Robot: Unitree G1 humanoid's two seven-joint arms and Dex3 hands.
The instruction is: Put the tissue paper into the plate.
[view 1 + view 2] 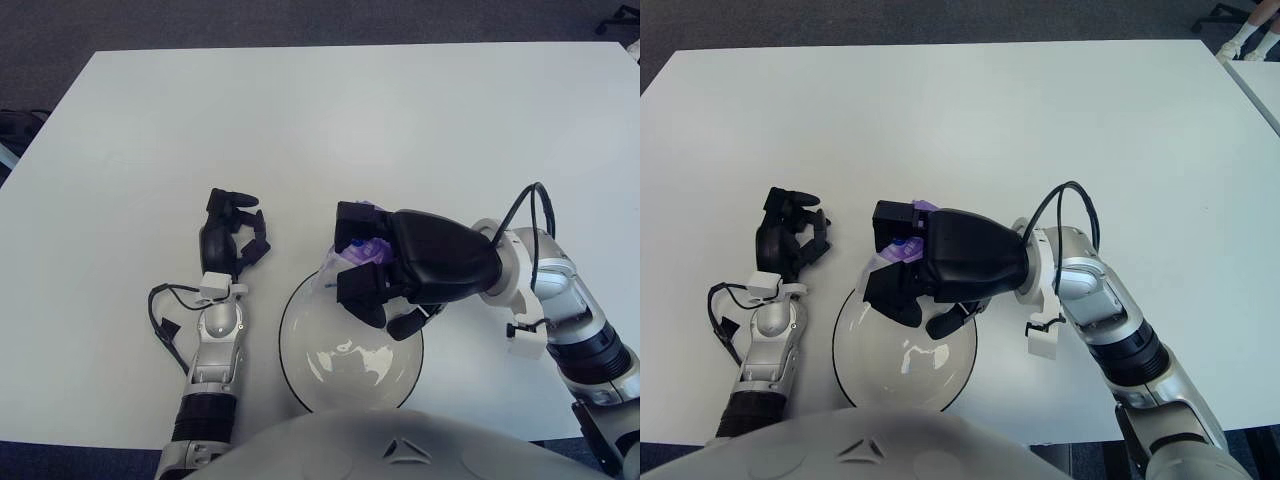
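View diff: right eye view shows a person's shoes (1247, 45) at top-right corner on the floor; left eye view shows dark gear (18, 130) past the bench's left edge. Rest of scene same in both.
Right robot hand (375, 285): over far rim of plate (300, 365), palm down, fingers curled & clamped on tissue paper. Forearm comes in from the right, wrist bent toward centre; black cable loops over wrist.
Tissue paper (357, 250): purple/white wad, mostly hidden inside right robot hand's grip; bits stick out at top & left of fingers, above plate's far-left rim. Can't tell if it touches the plate.
Left robot hand (232, 235): just left of plate, beyond its rim, fingers curled, holding nothing; forearm runs back toward robot body.
Plate: white, dark rim, glossy, on white bench (330, 130) close to near edge.
Writing/labels: none legible on tissue, plate or arms.
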